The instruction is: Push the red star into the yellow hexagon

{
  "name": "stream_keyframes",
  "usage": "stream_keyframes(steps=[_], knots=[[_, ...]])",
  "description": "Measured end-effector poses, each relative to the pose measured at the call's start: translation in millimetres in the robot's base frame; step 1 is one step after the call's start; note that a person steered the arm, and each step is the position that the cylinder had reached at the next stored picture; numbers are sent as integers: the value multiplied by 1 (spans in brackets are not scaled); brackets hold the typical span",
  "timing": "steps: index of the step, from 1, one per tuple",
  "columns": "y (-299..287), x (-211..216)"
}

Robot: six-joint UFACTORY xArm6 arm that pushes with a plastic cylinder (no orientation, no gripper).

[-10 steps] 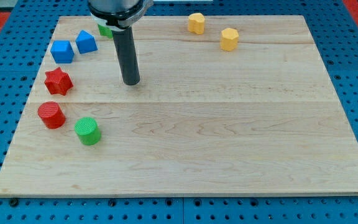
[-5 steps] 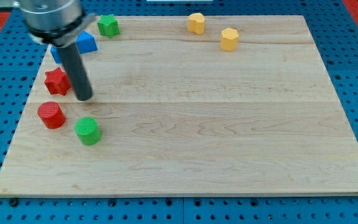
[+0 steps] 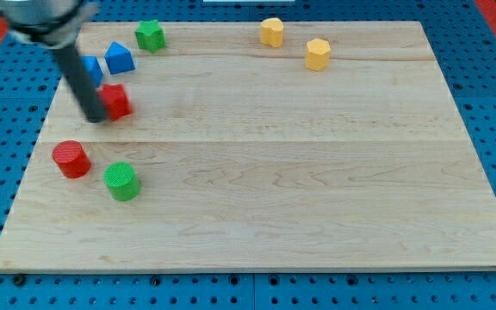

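The red star (image 3: 115, 101) lies at the board's upper left, partly hidden by my rod. My tip (image 3: 96, 117) touches its left side. The yellow hexagon (image 3: 318, 53) stands near the view's top, right of centre, far from the star. A second yellow block (image 3: 271, 32) sits up and to the left of it.
A blue block (image 3: 92, 69) and a blue block with a peaked top (image 3: 120, 58) lie just above the star. A green star (image 3: 150, 34) is at the top left. A red cylinder (image 3: 71, 159) and a green cylinder (image 3: 122, 182) lie below. The wooden board (image 3: 317, 189) rests on blue pegboard.
My tip swung left past the star's right side, then round to its left. The red star has slid right and slightly up from near the board's left edge.
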State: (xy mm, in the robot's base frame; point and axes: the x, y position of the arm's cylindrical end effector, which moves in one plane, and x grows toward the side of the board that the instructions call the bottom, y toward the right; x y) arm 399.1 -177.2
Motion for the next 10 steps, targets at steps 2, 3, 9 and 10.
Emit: stream_keyframes(steps=[2,3,9,10], knots=[[24,-31],[-9,-43],[41,-139],[94,-146]])
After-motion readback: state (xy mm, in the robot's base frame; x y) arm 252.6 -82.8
